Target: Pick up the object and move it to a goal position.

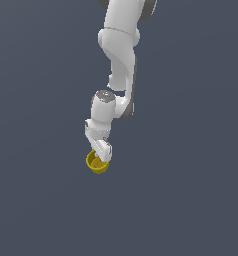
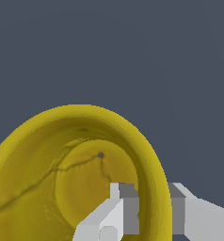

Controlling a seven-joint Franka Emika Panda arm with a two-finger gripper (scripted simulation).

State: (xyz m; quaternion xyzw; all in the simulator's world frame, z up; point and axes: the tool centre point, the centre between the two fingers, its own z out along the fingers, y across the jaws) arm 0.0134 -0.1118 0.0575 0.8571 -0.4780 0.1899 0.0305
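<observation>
my gripper (image 2: 154, 212) pinches the cup (image 1: 96, 163) by its rim, one finger (image 2: 111, 214) inside, one outside.

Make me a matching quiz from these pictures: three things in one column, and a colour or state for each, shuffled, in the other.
Column one:
1. cup
2. gripper
3. background

Column two:
A. white, one finger inside the rim and one outside
B. plain dark grey-blue
C. yellow, hollow inside

Pairs: 1-C, 2-A, 3-B
</observation>
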